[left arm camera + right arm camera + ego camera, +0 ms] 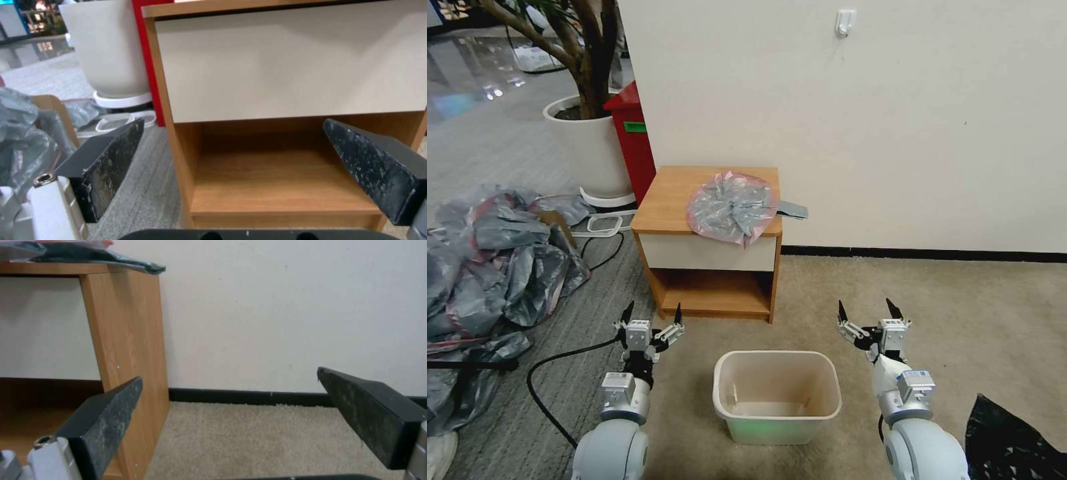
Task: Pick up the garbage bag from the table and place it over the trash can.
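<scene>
On the table (667,200), garbage bag (732,207) overhangs the edge.

Trash can (776,393) floor (washed out) unreadable; black bag (1014,443) runs off frame.

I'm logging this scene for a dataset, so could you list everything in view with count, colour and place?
garbage bag: 1, grey with pink rim, on the table top, right part, hanging slightly over the front edge
table: 1, light-brown wood with white drawer front, against the wall
trash can: 1, beige, on the carpet in front of the table, no bag in it
red bin: 1, red, left of the table by the wall corner
plant pot: 1, white, holding a tree, left of the red bin
bag heap: 1, grey-pink, on the floor far left
black bag: 1, black, floor at far right
wall hook: 1, white, high on the wall
left hand: open, left of the trash can
right hand: open, right of the trash can
</scene>
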`<state>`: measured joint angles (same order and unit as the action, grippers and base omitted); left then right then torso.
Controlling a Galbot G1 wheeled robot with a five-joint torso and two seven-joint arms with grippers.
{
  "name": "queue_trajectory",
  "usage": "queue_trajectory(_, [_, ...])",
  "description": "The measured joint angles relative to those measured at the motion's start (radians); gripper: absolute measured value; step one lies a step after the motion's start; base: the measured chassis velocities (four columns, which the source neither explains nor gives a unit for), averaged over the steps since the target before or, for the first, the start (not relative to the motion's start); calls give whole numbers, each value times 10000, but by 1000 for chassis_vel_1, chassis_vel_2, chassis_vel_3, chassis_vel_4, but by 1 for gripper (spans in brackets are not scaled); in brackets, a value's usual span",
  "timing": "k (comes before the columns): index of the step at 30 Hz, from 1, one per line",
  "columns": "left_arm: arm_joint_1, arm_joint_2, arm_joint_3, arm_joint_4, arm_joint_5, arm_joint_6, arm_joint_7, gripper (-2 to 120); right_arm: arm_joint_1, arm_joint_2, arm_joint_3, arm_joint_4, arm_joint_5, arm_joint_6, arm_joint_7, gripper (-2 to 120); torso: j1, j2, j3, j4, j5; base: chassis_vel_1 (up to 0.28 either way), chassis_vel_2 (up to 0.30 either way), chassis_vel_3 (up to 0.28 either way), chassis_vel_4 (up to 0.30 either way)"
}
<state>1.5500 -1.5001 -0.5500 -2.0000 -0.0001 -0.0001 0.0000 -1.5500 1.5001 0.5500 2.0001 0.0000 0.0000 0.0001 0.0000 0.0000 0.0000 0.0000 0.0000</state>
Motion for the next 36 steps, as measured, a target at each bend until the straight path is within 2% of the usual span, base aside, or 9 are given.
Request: queue_trajectory(36, [-1, 0, 0, 0, 0, 0, 0, 100, 0, -1, 0, 0, 0, 0, 0, 100, 0, 0, 0, 0, 0, 0, 0, 0, 0])
